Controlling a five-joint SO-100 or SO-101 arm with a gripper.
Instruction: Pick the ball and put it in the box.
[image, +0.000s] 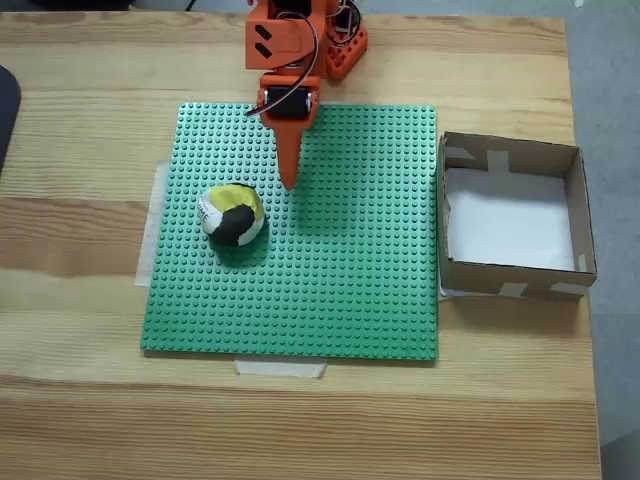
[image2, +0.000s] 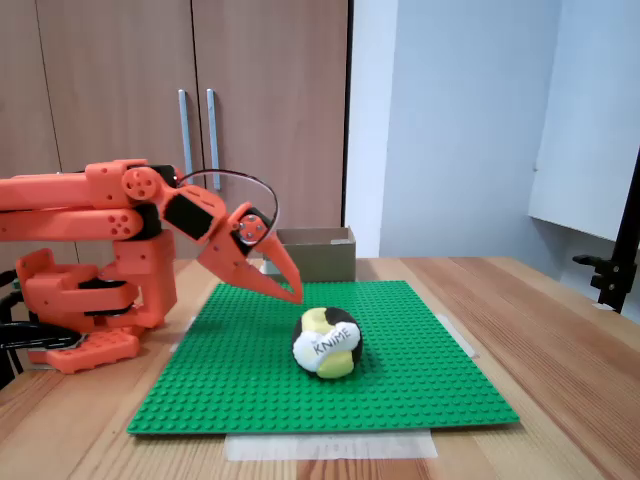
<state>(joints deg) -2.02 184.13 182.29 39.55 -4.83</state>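
In a fixed view from above, the ball (image: 232, 214) sits left of centre on the green studded baseplate (image: 340, 290) with the box (image: 511, 218) at right on the counter (image: 300, 420), while the side view shows the orange fingers (image2: 290, 288) clenched, above the plate.

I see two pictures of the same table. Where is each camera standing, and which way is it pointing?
Fixed view from above: looks straight down on the green studded mat, ball and box; the orange arm enters from the top edge, hand pointing down the picture.
Fixed view at table height: looks level across the mat toward wooden cupboards; the arm reaches in from the left, hand angled down, closed.
Shared: mat, ball, box, hand.
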